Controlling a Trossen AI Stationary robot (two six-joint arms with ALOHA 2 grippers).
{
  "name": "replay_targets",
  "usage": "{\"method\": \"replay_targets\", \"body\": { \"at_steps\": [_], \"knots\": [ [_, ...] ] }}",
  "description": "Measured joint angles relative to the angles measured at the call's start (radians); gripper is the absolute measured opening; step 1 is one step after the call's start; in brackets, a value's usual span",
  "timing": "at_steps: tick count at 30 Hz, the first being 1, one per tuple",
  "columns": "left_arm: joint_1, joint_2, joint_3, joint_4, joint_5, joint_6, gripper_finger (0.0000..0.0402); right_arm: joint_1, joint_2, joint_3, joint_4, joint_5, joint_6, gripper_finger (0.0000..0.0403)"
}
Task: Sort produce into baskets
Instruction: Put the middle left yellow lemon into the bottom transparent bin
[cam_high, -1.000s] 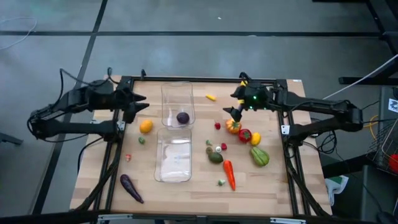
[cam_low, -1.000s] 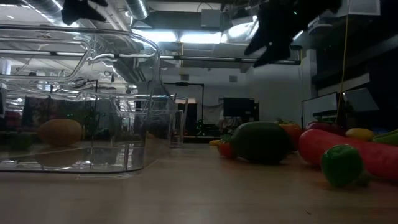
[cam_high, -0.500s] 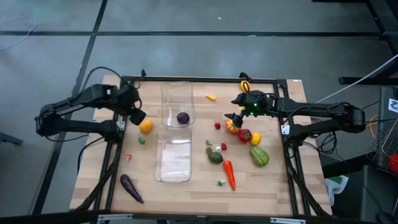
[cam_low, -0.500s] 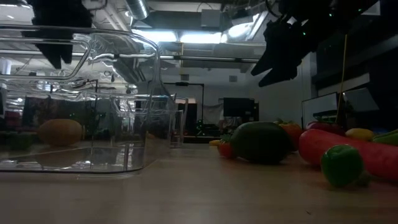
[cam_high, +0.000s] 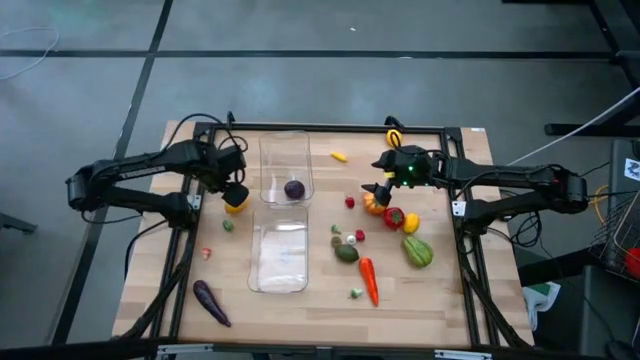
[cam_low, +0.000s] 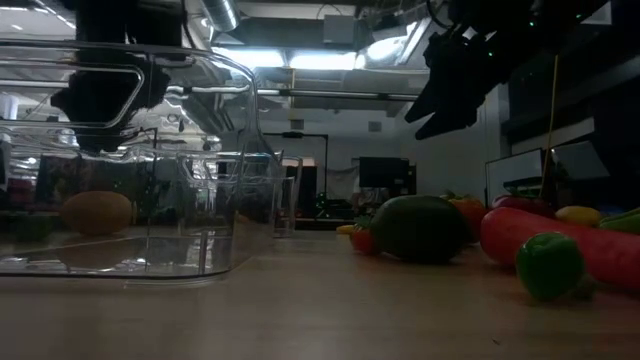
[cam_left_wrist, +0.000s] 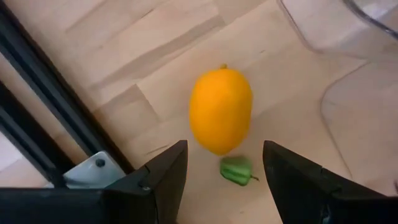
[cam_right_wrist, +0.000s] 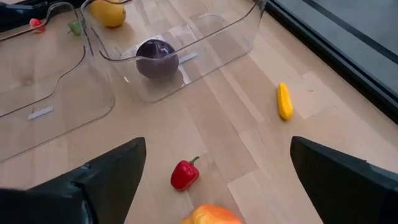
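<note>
Two clear baskets stand mid-table. The far basket (cam_high: 285, 160) holds a purple fruit (cam_high: 294, 189); the near basket (cam_high: 279, 255) holds nothing. An orange-yellow fruit (cam_left_wrist: 221, 111) lies on the table left of the far basket, with a small green piece (cam_left_wrist: 236, 170) beside it. My left gripper (cam_left_wrist: 224, 180) hangs open just above this fruit, pointing down, clear of it. My right gripper (cam_right_wrist: 217, 186) stands open, slanting down over an orange pepper (cam_high: 375, 203) and a small red piece (cam_right_wrist: 185, 175). More produce lies right of the baskets.
Right of the baskets lie a red pepper (cam_high: 393, 217), a yellow piece (cam_high: 410, 222), a green striped fruit (cam_high: 417, 251), an avocado (cam_high: 346, 252) and a carrot (cam_high: 368, 280). A purple aubergine (cam_high: 210, 302) lies near left. A small yellow piece (cam_high: 340, 156) lies at the far edge.
My left gripper has come down over the orange-yellow fruit, tipping from nearly level to pointing down; its fingers stay open. My right gripper has sunk a little toward the orange pepper, then kept still.
</note>
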Motion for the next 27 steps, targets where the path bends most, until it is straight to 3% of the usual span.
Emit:
{"method": "replay_targets", "body": {
  "at_steps": [5, 13, 27],
  "knots": [
    [-0.001, 0.028, -0.034, 0.062, 0.0, 0.099, 0.0204, 0.0, 0.0, 0.0, 0.0, -0.008, 0.0, 0.0395],
    [0.0, 0.038, -0.061, 0.158, -0.004, 0.135, 0.0207, 0.0, 0.0, 0.0, 0.0, -0.008, 0.0, 0.0395],
    [0.0, 0.07, -0.061, 0.144, -0.011, 0.077, 0.0208, 0.0, 0.0, 0.001, 0.001, -0.007, 0.0, 0.0395]
  ]
}}
